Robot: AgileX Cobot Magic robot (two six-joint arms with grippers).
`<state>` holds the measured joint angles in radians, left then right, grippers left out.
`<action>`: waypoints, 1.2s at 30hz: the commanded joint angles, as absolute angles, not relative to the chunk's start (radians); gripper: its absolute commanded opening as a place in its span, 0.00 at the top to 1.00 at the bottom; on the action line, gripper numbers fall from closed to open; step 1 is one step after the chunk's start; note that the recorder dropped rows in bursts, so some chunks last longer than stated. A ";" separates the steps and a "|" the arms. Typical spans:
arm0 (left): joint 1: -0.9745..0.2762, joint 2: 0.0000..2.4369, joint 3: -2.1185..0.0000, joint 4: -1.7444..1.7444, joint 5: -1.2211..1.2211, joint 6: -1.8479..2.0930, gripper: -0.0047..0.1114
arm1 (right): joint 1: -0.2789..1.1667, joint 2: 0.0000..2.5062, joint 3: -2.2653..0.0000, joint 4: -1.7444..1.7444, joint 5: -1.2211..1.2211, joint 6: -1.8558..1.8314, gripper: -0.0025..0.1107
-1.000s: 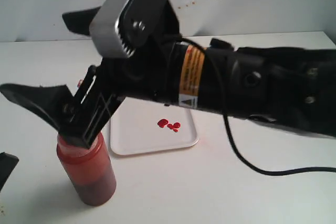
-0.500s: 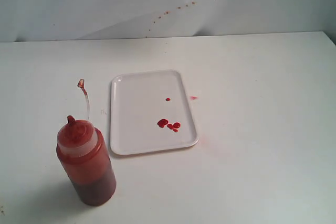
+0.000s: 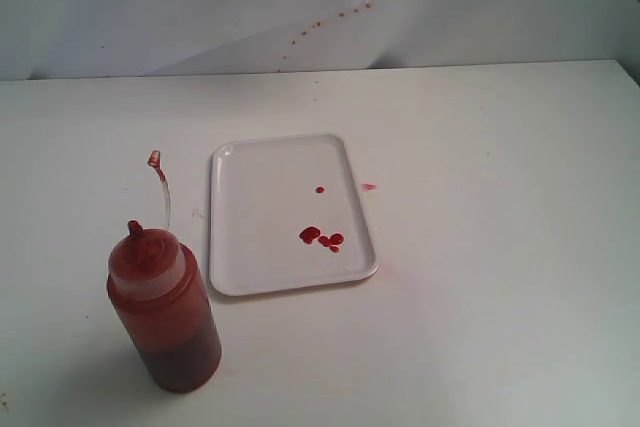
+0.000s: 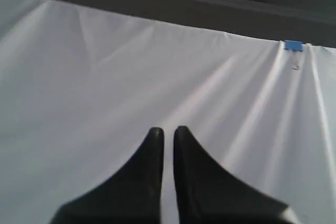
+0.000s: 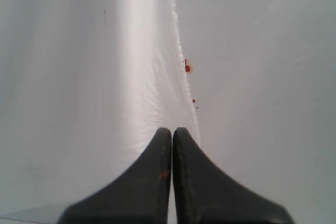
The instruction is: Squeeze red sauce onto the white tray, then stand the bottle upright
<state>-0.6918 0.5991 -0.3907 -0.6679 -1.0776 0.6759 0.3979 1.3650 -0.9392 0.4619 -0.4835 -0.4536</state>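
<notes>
The bottle [image 3: 165, 317] stands upright on the white table at the front left, dark red sauce showing through it, its cap strap [image 3: 160, 185] curving up behind. To its right lies the white tray [image 3: 265, 172], with a few small blobs of red sauce [image 3: 320, 237] near its right side. No gripper touches either of them. My left gripper [image 4: 168, 129] faces a white sheet, its fingers drawn together with only a thin slit and nothing between. My right gripper [image 5: 172, 129] is shut and empty, with a red smudge on one finger [image 5: 164, 174].
A faint red smear [image 3: 368, 187] marks the table just right of the tray. A creased white backdrop [image 3: 200, 7] with small red specks rises behind the table. A blue clip [image 4: 293, 45] holds the sheet in the left wrist view.
A second ago a black arm hung over the bottle in the exterior view; it has since pulled away, with only a dark part of an arm still showing in the top right corner. Bottle, tray and sauce have not moved.
</notes>
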 commanded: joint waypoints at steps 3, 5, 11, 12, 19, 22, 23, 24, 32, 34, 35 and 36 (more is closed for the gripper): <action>-0.697 0.924 -0.693 -0.689 -1.130 1.009 0.93 | 0.392 1.369 -0.943 0.462 -0.505 -0.463 0.97; -0.697 1.029 -0.786 -0.689 -1.026 1.007 0.96 | 0.392 1.369 -0.943 0.462 -0.505 -0.463 0.97; -0.663 1.121 -1.004 -0.700 -0.549 1.004 0.96 | 0.392 1.369 -0.943 0.462 -0.505 -0.463 0.97; -0.629 1.110 -1.032 -0.705 -0.445 0.998 0.96 | 0.392 1.369 -0.943 0.462 -0.505 -0.463 0.97; -0.242 1.081 -1.193 -0.857 0.181 0.992 0.96 | 0.392 1.369 -0.943 0.462 -0.505 -0.461 0.97; -0.146 1.081 -1.194 -0.858 0.191 0.983 0.96 | 0.392 1.369 -0.943 0.462 -0.505 -0.461 0.97; -0.129 1.081 -1.194 -0.861 0.191 0.944 0.96 | 0.392 1.369 -0.943 0.462 -0.505 -0.461 0.97; -0.112 1.081 -1.194 -0.868 0.191 0.884 0.96 | 0.392 1.369 -0.943 0.462 -0.505 -0.461 0.97; -0.044 1.084 -1.172 -0.788 0.192 0.846 0.96 | 0.392 1.369 -0.943 0.462 -0.505 -0.461 0.97; -0.035 1.084 -1.143 -0.784 0.188 0.838 0.96 | 0.392 1.369 -0.943 0.462 -0.507 -0.463 0.97; -0.024 1.081 -1.118 -0.783 0.182 0.838 0.96 | 0.392 1.369 -0.943 0.462 -0.508 -0.463 0.97; -0.016 1.070 -1.094 -0.782 0.182 0.838 0.96 | 0.394 1.369 -0.943 0.462 -0.505 -0.463 0.97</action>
<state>-0.0344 1.0828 -1.1492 -0.7946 0.1837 0.8513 0.3979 1.3692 -0.9392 0.4619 -0.4928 -0.4536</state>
